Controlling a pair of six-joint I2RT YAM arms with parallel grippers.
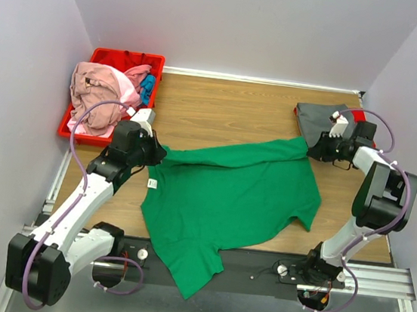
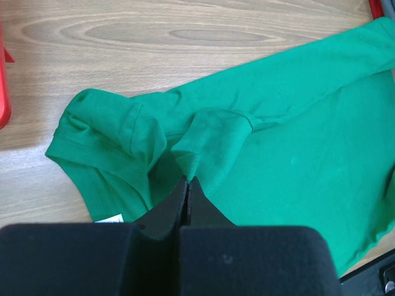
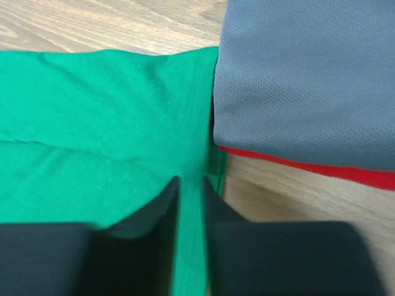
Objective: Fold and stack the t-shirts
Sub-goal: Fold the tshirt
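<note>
A large bright green t-shirt (image 1: pixel 225 204) lies spread across the wooden table, its lower end hanging over the near edge. My left gripper (image 1: pixel 154 152) is at its left shoulder, shut on a raised fold of the green cloth (image 2: pixel 210 142); the tips (image 2: pixel 187 180) meet with no gap. My right gripper (image 1: pixel 317 148) is at the shirt's far right corner, its jaws a little apart with the green hem (image 3: pixel 190 234) showing between them. A folded dark grey t-shirt (image 3: pixel 308 80) lies just beyond it, over something red (image 3: pixel 308 168). Pink t-shirts (image 1: pixel 98 97) and a blue one (image 1: pixel 147 88) are heaped in the bin.
A red plastic bin (image 1: pixel 125 58) stands at the back left by the wall. White walls close in the table on three sides. A metal rail (image 1: pixel 376 279) runs along the near edge by the arm bases.
</note>
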